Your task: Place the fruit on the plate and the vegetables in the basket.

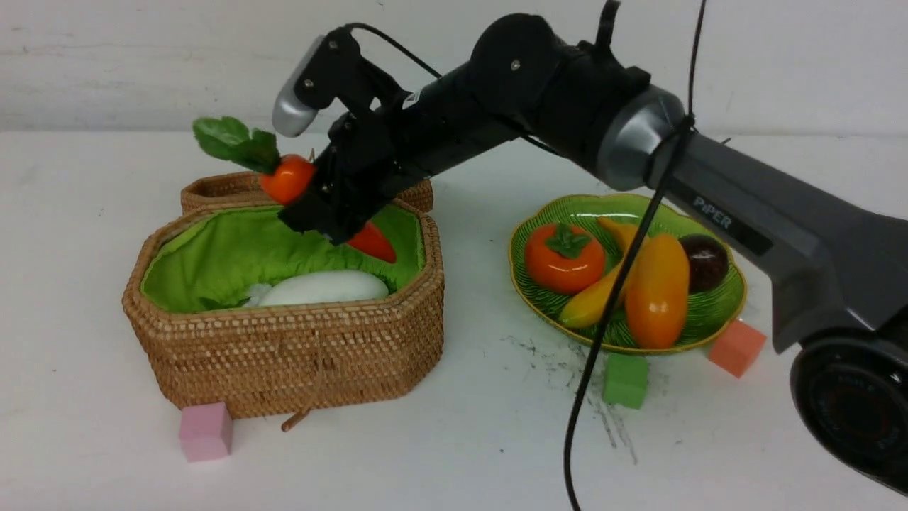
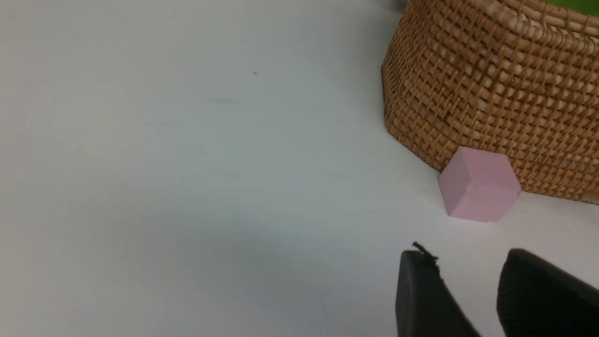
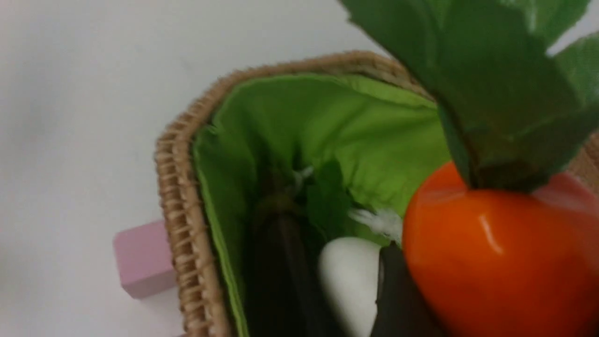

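Observation:
My right gripper (image 1: 328, 207) is shut on the orange-red carrot (image 1: 287, 177), held tilted above the open wicker basket (image 1: 284, 341). The carrot's green leaves point left and its tip points down into the basket. In the right wrist view the carrot (image 3: 496, 262) fills the space beside one dark finger (image 3: 393, 295). A white radish (image 1: 323, 287) lies on the green lining, with a dark eggplant (image 3: 281, 267) beside it. The green plate (image 1: 567, 211) holds a persimmon (image 1: 564, 257), banana (image 1: 592, 301), mango (image 1: 658, 291) and mangosteen (image 1: 704, 261). My left gripper (image 2: 463, 262) hangs open and holds nothing, low over the table near the basket (image 2: 491, 93).
A pink cube (image 1: 206, 431) sits against the basket's front left corner. A green cube (image 1: 626, 380) and an orange cube (image 1: 736, 346) stand at the plate's front edge. The basket lid (image 1: 220, 188) lies folded back behind. A black cable (image 1: 589, 369) hangs in front of the plate.

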You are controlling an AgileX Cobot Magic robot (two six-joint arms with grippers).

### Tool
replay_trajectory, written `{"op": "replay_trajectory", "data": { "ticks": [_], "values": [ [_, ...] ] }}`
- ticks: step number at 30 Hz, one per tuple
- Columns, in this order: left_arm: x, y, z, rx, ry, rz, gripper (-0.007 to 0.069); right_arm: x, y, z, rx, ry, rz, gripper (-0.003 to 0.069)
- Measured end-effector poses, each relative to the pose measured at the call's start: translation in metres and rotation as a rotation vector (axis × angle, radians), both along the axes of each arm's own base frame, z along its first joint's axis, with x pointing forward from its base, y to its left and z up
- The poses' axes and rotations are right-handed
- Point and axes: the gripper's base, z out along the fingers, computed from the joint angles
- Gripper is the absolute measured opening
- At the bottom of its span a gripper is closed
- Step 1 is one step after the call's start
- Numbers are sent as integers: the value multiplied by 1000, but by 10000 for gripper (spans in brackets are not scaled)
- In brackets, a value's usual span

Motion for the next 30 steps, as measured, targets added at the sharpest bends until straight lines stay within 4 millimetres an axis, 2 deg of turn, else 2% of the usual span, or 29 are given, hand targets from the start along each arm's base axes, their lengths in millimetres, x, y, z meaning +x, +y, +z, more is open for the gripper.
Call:
{"op": "replay_trajectory", "data": {
  "ticks": [2, 4, 7, 10, 14, 15, 16, 19, 20, 23, 27, 29, 30],
  "values": [
    [0, 0, 0, 0, 0, 0, 239, 1, -1, 0, -3, 9, -15, 414],
    [0, 0, 0, 0, 0, 0, 239, 0, 0, 1, 8, 27, -30, 541],
    [0, 0, 0, 0, 0, 0, 239, 0, 0, 2, 9, 28, -30, 654],
    [0, 0, 0, 0, 0, 0, 239, -3, -1, 7, 3, 29, -21, 676],
    [0, 0, 0, 0, 0, 0, 239, -11, -19, 30, -12, 58, 2, 648],
    [0, 0, 0, 0, 0, 0, 239, -16, -36, 48, -17, 75, 0, 622],
    [0, 0, 0, 0, 0, 0, 239, -19, -45, 58, -15, 81, -7, 608],
    [0, 0, 0, 0, 0, 0, 239, -40, -106, 112, 6, 67, -98, 520],
    [0, 0, 0, 0, 0, 0, 239, -53, -135, 131, 11, 45, -157, 477],
    [0, 0, 0, 0, 0, 0, 239, -87, -197, 160, -2, -2, -316, 364],
    [0, 0, 0, 0, 0, 0, 239, -146, -273, 170, 42, 0, -637, 174],
    [0, 0, 0, 0, 0, 0, 239, -180, -302, 166, 113, 8, -811, 51],
    [0, 0, 0, 0, 0, 0, 239, -195, -310, 162, 137, -1, -868, 20]
  ]
}}
